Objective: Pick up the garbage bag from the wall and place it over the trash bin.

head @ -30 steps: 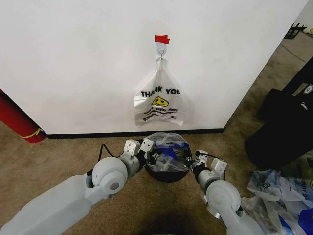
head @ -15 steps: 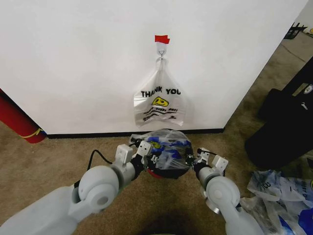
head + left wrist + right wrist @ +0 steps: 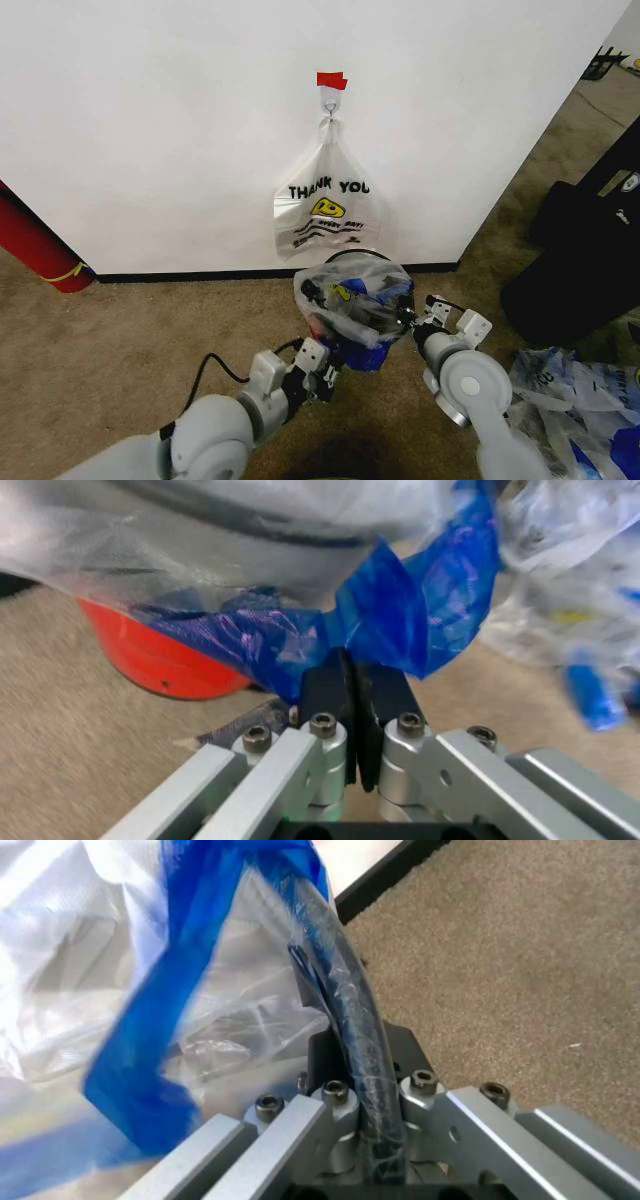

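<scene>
Garbage bag (image 3: 352, 300): draped over trash bin (image 3: 345, 262) by the wall (image 3: 150, 130).
Left end effector (image 3: 352, 697): pinching blue bag plastic.
Right end effector (image 3: 352, 1057): shut at the bin's dark rim.

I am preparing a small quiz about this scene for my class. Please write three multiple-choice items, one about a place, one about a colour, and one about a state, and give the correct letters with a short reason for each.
1. Where does the "THANK YOU" bag hang?
A. on a hook on the wall
B. on the carpet
C. in the right gripper

2. What colour is the base of the trash bin?
A. green
B. red
C. yellow

3. How is the left gripper?
A. wide open and empty
B. holding a cable
C. shut on the garbage bag

Answers:
1 A: the head view shows it hanging from the wall hook below the red tape.
2 B: the left wrist view shows a red base.
3 C: its fingers pinch blue plastic of the bag.
</scene>
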Motion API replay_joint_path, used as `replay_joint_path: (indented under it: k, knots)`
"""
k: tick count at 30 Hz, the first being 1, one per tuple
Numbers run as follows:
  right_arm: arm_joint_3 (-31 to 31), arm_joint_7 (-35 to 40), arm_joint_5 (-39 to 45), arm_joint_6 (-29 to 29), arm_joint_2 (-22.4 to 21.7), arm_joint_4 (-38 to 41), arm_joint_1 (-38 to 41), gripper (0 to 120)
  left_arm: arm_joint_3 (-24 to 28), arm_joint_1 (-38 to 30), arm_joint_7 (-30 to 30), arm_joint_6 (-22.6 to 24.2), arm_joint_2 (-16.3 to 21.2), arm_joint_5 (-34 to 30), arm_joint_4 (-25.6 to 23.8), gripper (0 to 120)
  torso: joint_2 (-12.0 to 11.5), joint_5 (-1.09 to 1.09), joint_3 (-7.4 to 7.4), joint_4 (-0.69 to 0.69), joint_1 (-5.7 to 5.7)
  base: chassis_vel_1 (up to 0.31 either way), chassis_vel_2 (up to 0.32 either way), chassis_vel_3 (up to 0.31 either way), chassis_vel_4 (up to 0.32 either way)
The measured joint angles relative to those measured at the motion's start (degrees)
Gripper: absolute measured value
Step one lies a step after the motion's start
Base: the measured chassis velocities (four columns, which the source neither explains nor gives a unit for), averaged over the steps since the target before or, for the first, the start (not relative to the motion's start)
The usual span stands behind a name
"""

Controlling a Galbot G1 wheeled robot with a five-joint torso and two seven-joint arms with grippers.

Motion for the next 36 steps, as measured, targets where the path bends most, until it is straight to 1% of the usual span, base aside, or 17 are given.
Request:
replay_joint_path:
  k: [2, 3, 4, 9, 10, 13, 18, 20, 21, 22, 24, 25, 27, 28, 31, 33, 36]
  knots:
    - [0.1, 0.2, 0.3, -0.1, 0.0, 0.4, -0.1, 0, 1.1, -0.6, 0.6, -0.7, -0.6, 3.2, 2.0, 2, 0.0, 0.01, 0.00, 0.00, 0.00, 0.000, 0.000, 0.000, 0.000]
    - [0.2, 0.3, 0.5, -0.2, 0.0, 0.7, -0.4, 0, 1.7, -1.1, 0.8, -0.9, -1.2, 4.5, 3.9, 2, 0.0, 0.00, 0.00, 0.01, 0.00, 0.000, 0.000, 0.000, 0.000]
    - [0.2, 0.3, 0.5, -0.2, 0.0, 0.7, -0.4, 0, 1.7, -1.1, 0.8, -0.9, -1.2, 4.5, 3.9, 2, 0.0, 0.00, 0.00, 0.01, 0.00, 0.000, 0.000, 0.000, 0.000]
    - [0.6, 0.5, 1.6, -0.7, -0.1, 1.7, -0.9, 0, 2.6, -2.5, 0.5, -1.3, -3.2, 6.3, 9.7, 2, 0.0, 0.00, 0.00, 0.01, 0.00, 0.000, 0.000, 0.000, 0.000]
    - [0.6, 0.5, 1.6, -0.7, -0.1, 1.7, -0.9, 0, 2.6, -2.5, 0.5, -1.3, -3.2, 6.3, 9.7, 2, 0.0, 0.00, 0.00, 0.01, 0.00, 0.000, 0.000, 0.000, 0.000]
    - [1.0, 1.0, 2.5, -1.3, -0.5, 2.2, -1.0, 0, 2.6, -2.8, 0.3, -1.9, -4.3, 7.3, 12.5, 2, 0.0, 0.00, 0.00, 0.02, 0.00, 0.000, 0.000, 0.000, 0.000]
    - [1.1, 1.1, 2.9, -1.7, -0.8, 2.7, -1.3, 0, 2.4, -3.2, 0.0, -2.7, -5.2, 8.4, 15.3, 2, 0.0, 0.00, 0.00, 0.01, 0.00, 0.000, 0.000, 0.000, 0.000]
    - [1.0, 1.1, 2.8, -1.9, -0.8, 2.8, -1.6, 0, 2.1, -3.2, -0.5, -2.8, -5.3, 8.6, 15.8, 10, 0.0, 0.00, 0.01, 0.01, 0.00, 0.000, 0.000, 0.000, 0.000]
    - [1.0, 1.1, 2.8, -1.9, -0.8, 2.8, -1.6, 0, 2.1, -3.1, -0.6, -2.9, -5.3, 8.6, 15.8, 11, 0.0, 0.00, 0.00, 0.01, 0.00, 0.000, 0.000, 0.000, 0.000]
    - [0.9, 1.1, 2.6, -1.9, -0.7, 2.8, -1.7, 0, 1.8, -2.8, -0.7, -3.0, -5.2, 8.6, 15.4, 18, 0.0, 0.00, 0.00, 0.01, 0.00, 0.000, 0.000, 0.000, 0.000]
    - [0.8, 1.1, 2.6, -1.9, -0.7, 2.8, -1.7, 0, 1.7, -2.6, -0.7, -3.0, -5.1, 8.6, 15.1, 19, 0.0, 0.00, 0.01, 0.01, 0.00, 0.000, 0.000, 0.000, 0.000]
    - [0.8, 1.0, 2.4, -1.9, -0.6, 2.6, -1.7, 0, 1.4, -2.1, -0.7, -3.0, -4.7, 8.7, 14.2, 26, 0.0, -0.01, 0.00, 0.01, 0.00, 0.000, 0.000, 0.000, 0.000]
    - [0.8, 0.9, 2.1, -1.8, -0.6, 2.1, -1.4, 0, 0.6, -1.4, -0.7, -2.6, -4.0, 9.0, 12.6, 33, 0.0, 0.00, 0.00, 0.02, 0.00, 0.000, 0.000, 0.000, 0.000]
    - [0.8, 0.8, 1.9, -1.8, -0.7, 1.6, -1.1, 0, -0.1, -0.8, -0.7, -2.3, -3.4, 9.0, 11.4, 40, 0.0, 0.00, 0.00, 0.01, 0.00, 0.000, 0.000, 0.000, 0.000]
    - [1.1, 0.6, 1.1, -1.6, -0.6, 0.6, -0.6, 0, -1.2, 0.5, -1.4, -2.0, -2.1, 9.0, 9.3, 52, 0.0, 0.00, 0.00, 0.03, 0.00, 0.000, 0.000, 0.000, 0.000]
    - [1.3, 0.6, 0.9, -1.6, -0.6, 0.5, -0.5, 0, -1.3, 0.7, -1.5, -2.0, -1.8, 9.0, 8.9, 53, 0.0, 0.00, 0.01, 0.03, 0.00, 0.000, 0.000, 0.000, 0.000]
    - [2.4, 0.5, 0.6, -1.6, -0.2, 0.2, -0.6, 0, -1.6, 1.1, -1.5, -2.0, -0.9, 8.7, 7.1, 67, 0.0, 0.00, 0.00, 0.02, 0.00, 0.000, 0.000, 0.000, 0.000]
